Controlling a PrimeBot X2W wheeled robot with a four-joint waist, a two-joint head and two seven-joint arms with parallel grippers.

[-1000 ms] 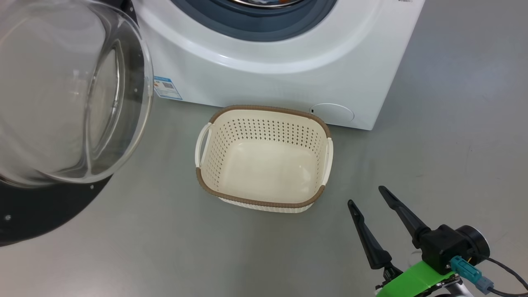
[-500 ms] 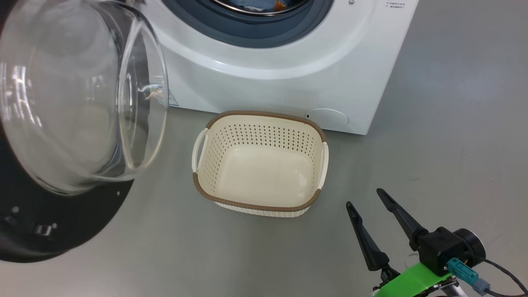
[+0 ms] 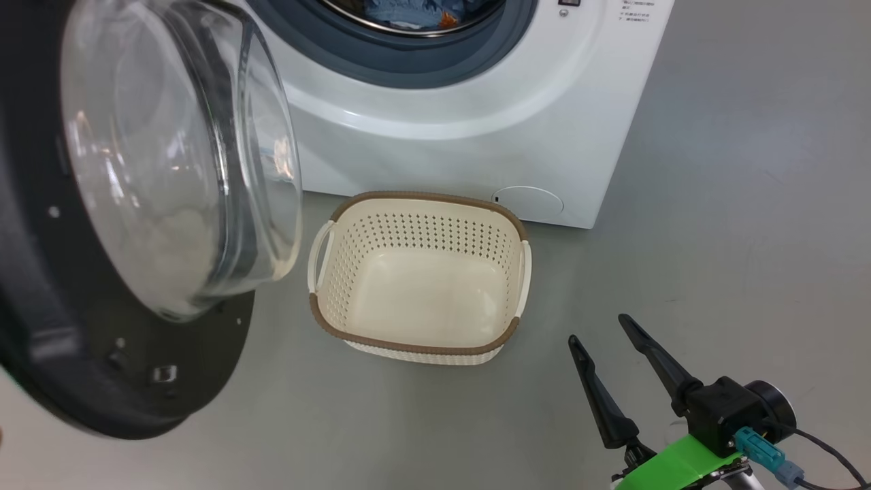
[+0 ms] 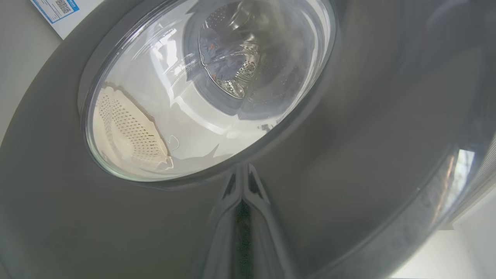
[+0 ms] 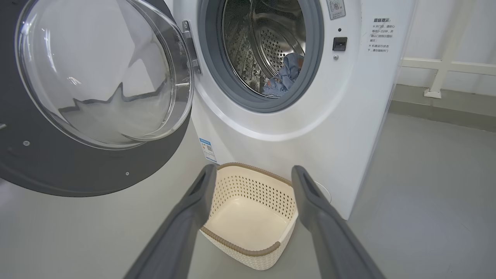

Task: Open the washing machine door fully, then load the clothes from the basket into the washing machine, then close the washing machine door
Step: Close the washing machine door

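Beside the basket (image 3: 422, 197), the right gripper (image 3: 597, 328) gapes wide and empty; the left gripper (image 4: 241, 170), pinched together, meets the washing machine door (image 3: 41, 327), left of the basket.

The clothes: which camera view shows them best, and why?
Right wrist view: the clothes lie unobstructed inside the drum. The head view crops them at its top edge; the left wrist view shows them warped through the washing machine door glass.
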